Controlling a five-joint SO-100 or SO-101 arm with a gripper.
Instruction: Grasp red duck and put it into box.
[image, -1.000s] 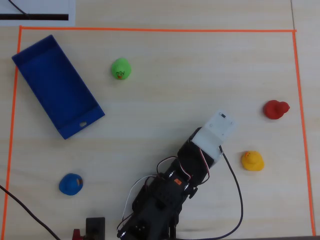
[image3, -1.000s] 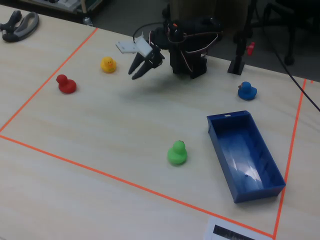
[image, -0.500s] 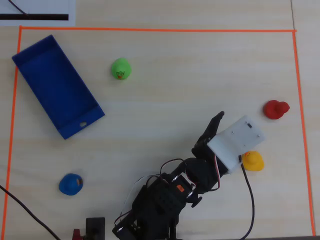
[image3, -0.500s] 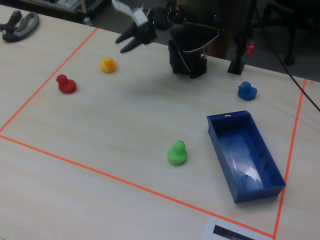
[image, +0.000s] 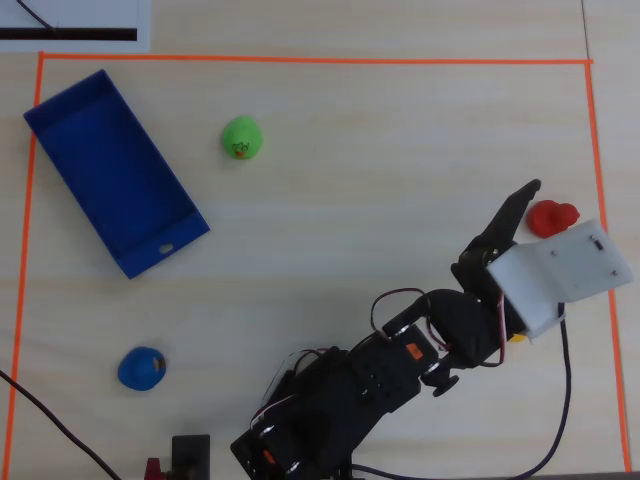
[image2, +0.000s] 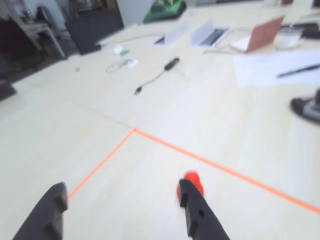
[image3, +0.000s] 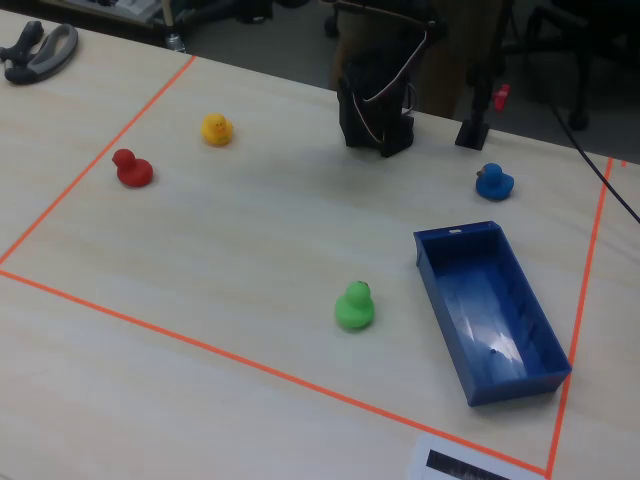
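The red duck (image: 553, 217) sits on the table near the right tape line; it also shows in the fixed view (image3: 132, 168) at the left. In the wrist view the red duck (image2: 192, 180) lies just beyond the tip of the right finger (image2: 192, 212). My gripper (image: 541, 205) is open and empty, high above the table, with one finger hidden under the white camera mount (image: 560, 272). In the wrist view the gripper (image2: 121, 190) has its jaws wide apart with bare table between them. The blue box (image: 110, 165) lies empty at the far left, and at the lower right of the fixed view (image3: 490, 320).
A green duck (image: 241, 138) sits near the box and a blue duck (image: 141, 368) at the lower left. A yellow duck (image3: 216, 129) lies near the red one, mostly hidden under the arm from overhead. Orange tape (image: 300, 59) frames the work area.
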